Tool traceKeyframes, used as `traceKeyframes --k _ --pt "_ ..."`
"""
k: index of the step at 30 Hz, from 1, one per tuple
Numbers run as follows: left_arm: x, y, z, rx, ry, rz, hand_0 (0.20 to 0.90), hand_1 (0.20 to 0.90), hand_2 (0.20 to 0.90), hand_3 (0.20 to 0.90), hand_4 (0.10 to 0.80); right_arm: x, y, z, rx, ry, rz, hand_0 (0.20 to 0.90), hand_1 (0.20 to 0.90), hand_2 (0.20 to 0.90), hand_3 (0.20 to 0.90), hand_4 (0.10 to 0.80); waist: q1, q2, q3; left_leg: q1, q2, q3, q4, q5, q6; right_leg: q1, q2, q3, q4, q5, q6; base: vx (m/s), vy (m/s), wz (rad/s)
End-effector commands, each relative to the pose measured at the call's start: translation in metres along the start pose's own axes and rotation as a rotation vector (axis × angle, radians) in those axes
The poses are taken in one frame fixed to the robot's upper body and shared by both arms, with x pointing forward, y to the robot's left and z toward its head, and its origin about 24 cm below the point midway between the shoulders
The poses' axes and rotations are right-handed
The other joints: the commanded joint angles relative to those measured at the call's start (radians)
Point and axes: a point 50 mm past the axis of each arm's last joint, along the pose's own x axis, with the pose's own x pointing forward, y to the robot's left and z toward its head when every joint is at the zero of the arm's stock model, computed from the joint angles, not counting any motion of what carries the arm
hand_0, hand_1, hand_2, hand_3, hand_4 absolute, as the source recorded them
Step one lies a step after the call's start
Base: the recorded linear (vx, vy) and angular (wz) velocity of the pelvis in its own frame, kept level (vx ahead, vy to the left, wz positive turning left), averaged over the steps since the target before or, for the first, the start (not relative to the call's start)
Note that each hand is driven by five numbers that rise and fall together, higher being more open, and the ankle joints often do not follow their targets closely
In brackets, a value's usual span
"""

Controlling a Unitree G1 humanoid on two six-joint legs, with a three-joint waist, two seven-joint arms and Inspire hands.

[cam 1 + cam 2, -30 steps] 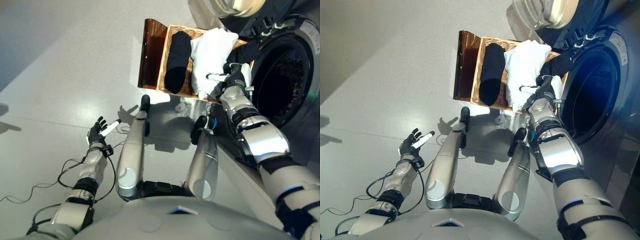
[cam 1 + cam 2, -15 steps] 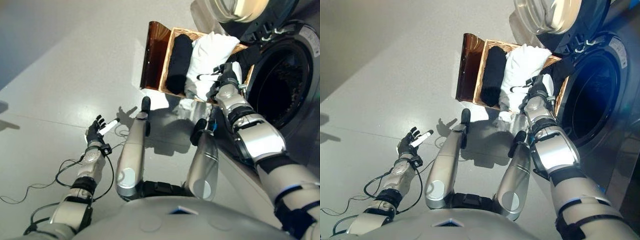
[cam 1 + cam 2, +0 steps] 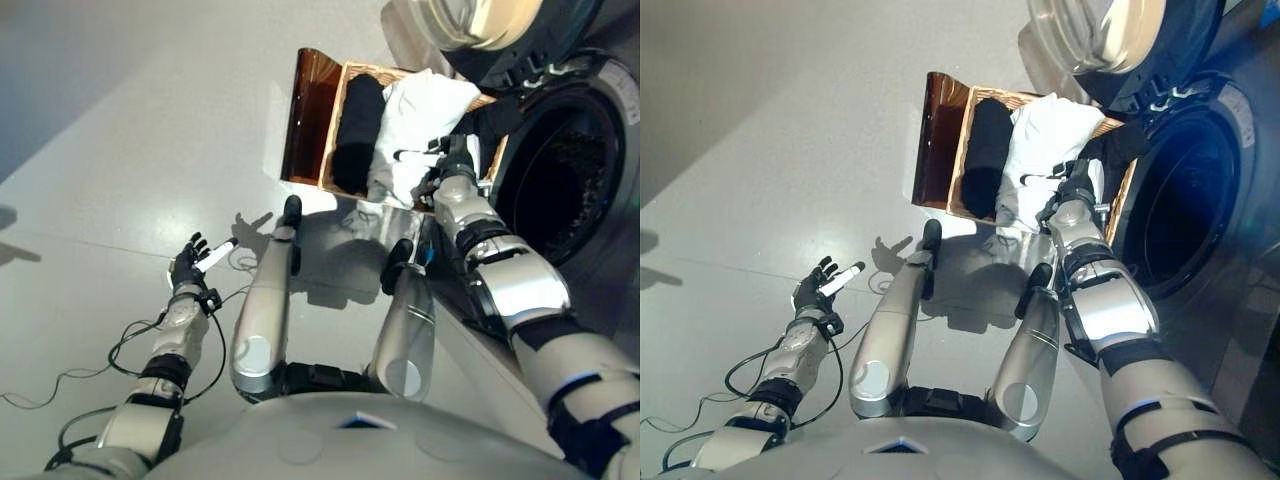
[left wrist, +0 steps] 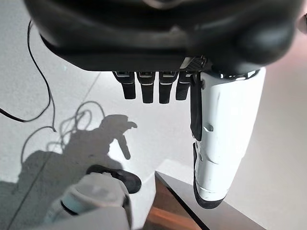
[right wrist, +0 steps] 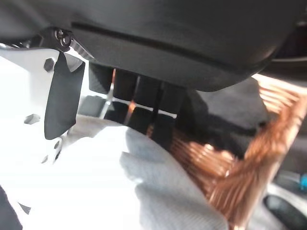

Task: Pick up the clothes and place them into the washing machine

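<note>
Right hand (image 3: pixel 1072 192) has eased a bit further onto the white garment (image 3: pixel 1040 140) vs. a sec ago; the whole view shifted too, so part of that is camera. Fingers (image 5: pixel 144 108) look straight-ish, tips against or just past the cloth's far fold, thumb on the other side; cloth now pinched between them. White garment lies in the wicker basket (image 3: pixel 335 125), beside a black garment (image 3: pixel 357 130), w/ another dark piece behind the fingers by the open washer drum (image 3: pixel 555 170). Left hand (image 3: pixel 190 265) idle, fingers loosely spread, well apart from it all. Cloth looks soft, light and floppy, prob. will drape and trail. Best hold: a thick bunched fold under the fingertips, not a thin edge.
</note>
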Motion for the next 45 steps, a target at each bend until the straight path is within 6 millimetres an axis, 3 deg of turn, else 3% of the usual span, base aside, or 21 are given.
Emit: traceKeyframes --k 1,4,10,19,20,24,35,45 --pt "-0.002 0.031 -0.002 -0.006 -0.006 0.08 0.9 0.9 0.9 0.9 0.8 0.002 -0.022 0.017 0.18 -0.134 -0.032 0.2 0.2 0.2 0.2 0.3 0.001 -0.042 -0.059 0.044 -0.021 0.039 0.039 -0.134 0.004 0.038 0.013 -0.018 -0.162 0.129 -0.041 0.047 -0.047 -0.09" --pt "-0.002 0.032 -0.004 -0.018 0.002 0.08 0.9 0.9 0.9 0.9 0.8 0.002 -0.028 0.008 0.246 -0.114 -0.036 0.2 0.2 0.2 0.2 0.3 -0.004 -0.047 -0.064 0.071 -0.02 0.036 0.008 -0.124 0.001 0.07 0.012 -0.024 -0.192 0.138 -0.038 0.041 -0.033 -0.03" --pt "-0.002 0.027 -0.012 -0.041 0.039 0.064 0.9 0.9 0.9 0.9 0.8 -0.005 -0.036 -0.038 0.434 -0.018 -0.035 0.2 0.2 0.2 0.2 0.3 -0.031 -0.062 -0.089 0.165 -0.023 0.03 -0.107 -0.079 -0.013 0.171 0.013 -0.053 -0.292 0.167 -0.028 0.065 -0.036 0.06" --pt "-0.003 0.023 -0.02 -0.073 0.074 0.055 0.9 0.9 0.9 0.9 0.8 -0.011 -0.038 -0.063 0.718 0.031 -0.018 0.2 0.2 0.2 0.2 0.3 -0.047 -0.065 -0.113 0.271 -0.018 0.024 -0.235 -0.029 -0.023 0.253 0.011 -0.077 -0.355 0.185 -0.017 0.053 -0.008 0.0" --pt "-0.004 0.023 -0.021 -0.088 0.08 0.059 0.9 0.9 0.9 0.9 0.8 -0.013 -0.04 -0.064 0.889 0.017 -0.033 0.2 0.2 0.2 0.2 0.3 -0.053 -0.064 -0.114 0.299 -0.015 0.026 -0.26 -0.022 -0.028 0.271 0.011 -0.082 -0.361 0.181 -0.016 0.042 0.011 0.04" --pt "-0.006 0.022 -0.029 -0.111 0.108 0.067 0.9 0.9 0.9 0.9 0.8 -0.02 -0.036 -0.078 1.08 0.022 -0.061 0.2 0.2 0.2 0.2 0.3 -0.068 -0.064 -0.123 0.337 -0.008 0.03 -0.282 -0.02 -0.03 0.293 0.012 -0.083 -0.364 0.175 -0.014 0.049 0.003 0.03" --pt "-0.009 0.016 -0.036 -0.122 0.128 0.071 0.9 0.9 0.9 0.9 0.8 -0.04 -0.043 -0.129 1.134 0.136 -0.229 0.2 0.2 0.2 0.2 0.3 -0.107 -0.048 -0.155 0.407 0.003 0.049 -0.303 -0.028 -0.033 0.347 0.017 -0.068 -0.399 0.175 -0.008 0.039 -0.005 -0.07" --pt "-0.014 0.011 -0.047 -0.112 0.157 0.047 0.9 0.9 0.9 0.9 0.8 -0.045 -0.063 -0.149 1.364 0.162 -0.45 0.2 0.2 0.2 0.2 0.3 -0.133 -0.01 -0.181 0.438 0.003 0.077 -0.286 -0.059 -0.034 0.367 0.015 -0.042 -0.415 0.171 -0.002 0.021 -0.005 -0.13"
